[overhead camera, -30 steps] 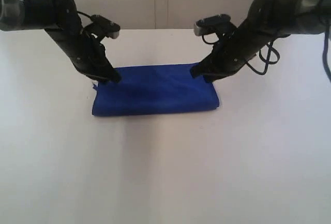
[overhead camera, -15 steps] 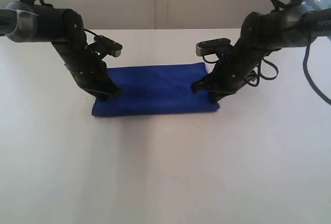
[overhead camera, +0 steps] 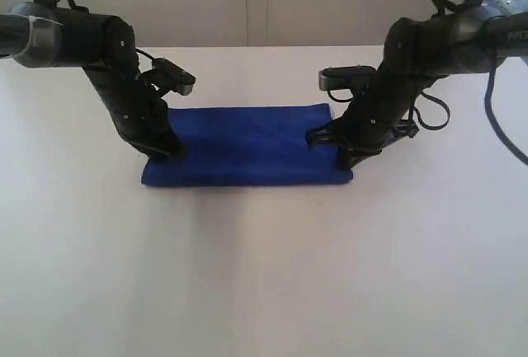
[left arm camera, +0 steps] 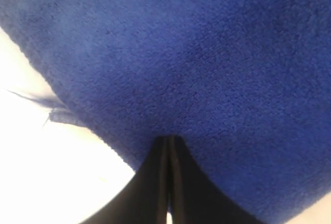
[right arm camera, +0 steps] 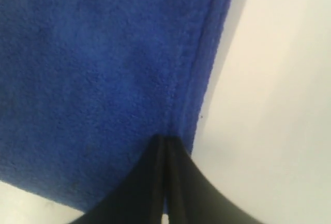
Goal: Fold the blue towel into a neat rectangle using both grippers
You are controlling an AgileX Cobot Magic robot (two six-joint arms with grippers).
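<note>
Noting the blue towel (overhead camera: 247, 147) lying folded on the table (overhead camera: 264, 274), its long axis spanning from left gripper (overhead camera: 171, 151) at one short end to right gripper (overhead camera: 345, 157) at the other, I read both jaw pairs pressed together, tips down on cloth, neither arm nearer.

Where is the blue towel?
The blue towel lies folded on the table in the exterior view, with the left gripper at one end, the right gripper at the other.

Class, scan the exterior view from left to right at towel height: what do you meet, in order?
The left gripper at the towel's left end → bare middle of the blue towel → right gripper at its right end.
</note>
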